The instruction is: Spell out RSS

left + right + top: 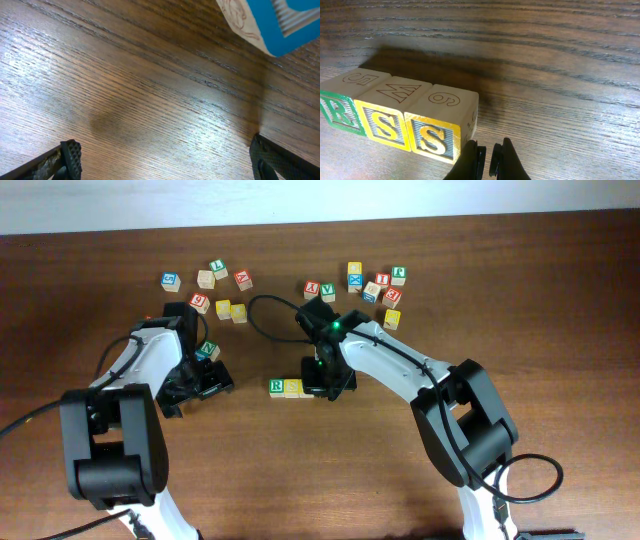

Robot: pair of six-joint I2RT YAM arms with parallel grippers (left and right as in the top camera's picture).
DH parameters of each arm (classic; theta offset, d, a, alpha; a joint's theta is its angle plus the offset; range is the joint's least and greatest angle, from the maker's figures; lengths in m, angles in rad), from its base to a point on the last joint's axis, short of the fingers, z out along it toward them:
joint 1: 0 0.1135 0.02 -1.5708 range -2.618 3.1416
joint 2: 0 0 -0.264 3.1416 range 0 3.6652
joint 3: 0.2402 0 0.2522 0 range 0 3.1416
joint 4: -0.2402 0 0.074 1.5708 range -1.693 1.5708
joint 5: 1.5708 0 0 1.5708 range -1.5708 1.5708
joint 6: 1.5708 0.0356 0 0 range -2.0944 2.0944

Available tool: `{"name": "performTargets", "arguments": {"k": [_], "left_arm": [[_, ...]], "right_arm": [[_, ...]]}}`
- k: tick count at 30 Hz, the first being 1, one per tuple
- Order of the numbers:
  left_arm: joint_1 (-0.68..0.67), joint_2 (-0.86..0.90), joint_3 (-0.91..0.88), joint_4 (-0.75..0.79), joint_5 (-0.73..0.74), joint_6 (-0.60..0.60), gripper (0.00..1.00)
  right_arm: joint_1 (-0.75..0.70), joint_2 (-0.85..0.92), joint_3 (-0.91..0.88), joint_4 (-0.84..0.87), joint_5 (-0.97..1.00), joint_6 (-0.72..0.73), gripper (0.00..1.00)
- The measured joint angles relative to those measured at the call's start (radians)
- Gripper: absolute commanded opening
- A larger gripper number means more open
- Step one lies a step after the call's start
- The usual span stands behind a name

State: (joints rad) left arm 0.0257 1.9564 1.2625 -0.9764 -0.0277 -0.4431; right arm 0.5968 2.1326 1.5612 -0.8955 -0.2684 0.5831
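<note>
Right gripper (487,159): closed tight with nothing held, tips low over the table (560,75).
Last S cube (432,137): just left of the closed tips; I cannot tell whether a tip touches its corner.
First S cube (385,125): one place further left, flush against its yellow neighbour.
R cube (337,112): farthest left of the tips, green-faced, heading the row, which reads R S S.
Left gripper (164,150): jaws spread wide and empty, bare wood beneath.
Blue cube (280,25): ahead and to the right of those open jaws, apart from them.
Step in hand: the word looks spelled, so probably backing off.
Doing it well: lift the closed tips straight up and to the right, away from that corner, so no nudge skews the line.
</note>
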Motion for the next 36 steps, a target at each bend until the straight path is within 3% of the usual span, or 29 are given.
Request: {"name": "performTargets", "arguments": {"k": [14,26,36], "left_arm": [[0.0,0.0,0.0,0.0,0.0,0.0,0.99],[0.0,0.0,0.0,0.0,0.0,0.0,0.99],[0.0,0.0,0.0,0.0,0.0,0.0,0.99]], "right_arm": [[-0.051,-0.007,0.081,-0.107,0.023,-0.012,0.04],[-0.038,-0.019,0.13,0.255,0.039,-0.016,0.04],[0.066,-0.017,0.13,0.308,0.039,-0.006,0.04]]}}
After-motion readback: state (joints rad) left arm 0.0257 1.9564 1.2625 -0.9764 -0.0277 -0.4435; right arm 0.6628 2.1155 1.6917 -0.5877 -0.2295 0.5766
